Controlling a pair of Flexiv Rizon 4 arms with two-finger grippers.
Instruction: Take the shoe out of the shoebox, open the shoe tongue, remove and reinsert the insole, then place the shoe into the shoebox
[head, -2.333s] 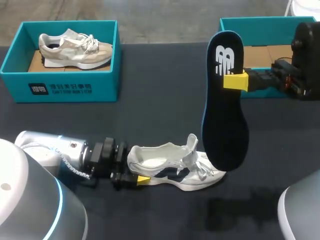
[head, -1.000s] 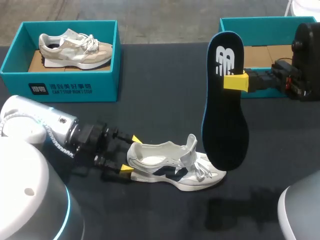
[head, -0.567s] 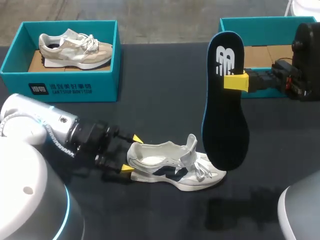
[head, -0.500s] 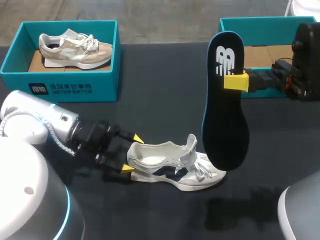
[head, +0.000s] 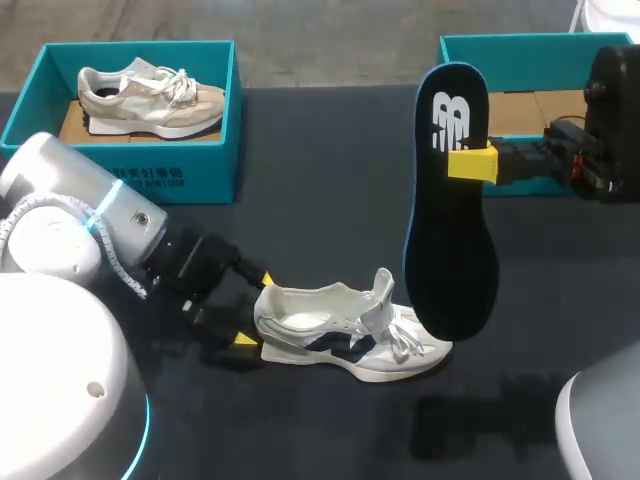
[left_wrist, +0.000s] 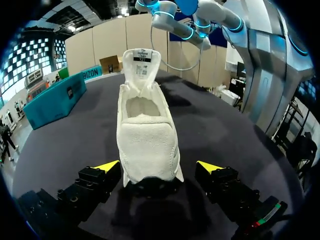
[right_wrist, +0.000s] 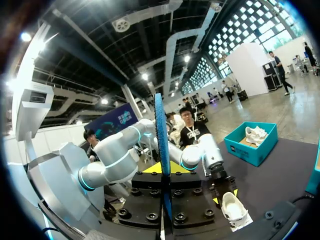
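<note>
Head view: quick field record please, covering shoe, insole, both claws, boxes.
shoe: white, on its sole on the table, tongue standing up
insole: dark, hanging on end over the shoe's toe end
right claw: shut on insole, near its upper end
left claw: open, one finger each side of the shoe's heel
left shoebox: teal, holds a beige shoe
right shoebox: teal, partly hidden behind the right arm

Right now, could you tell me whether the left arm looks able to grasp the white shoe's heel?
Probably yes: its open fingers flank the white shoe at the heel, with nothing else between them.
</note>
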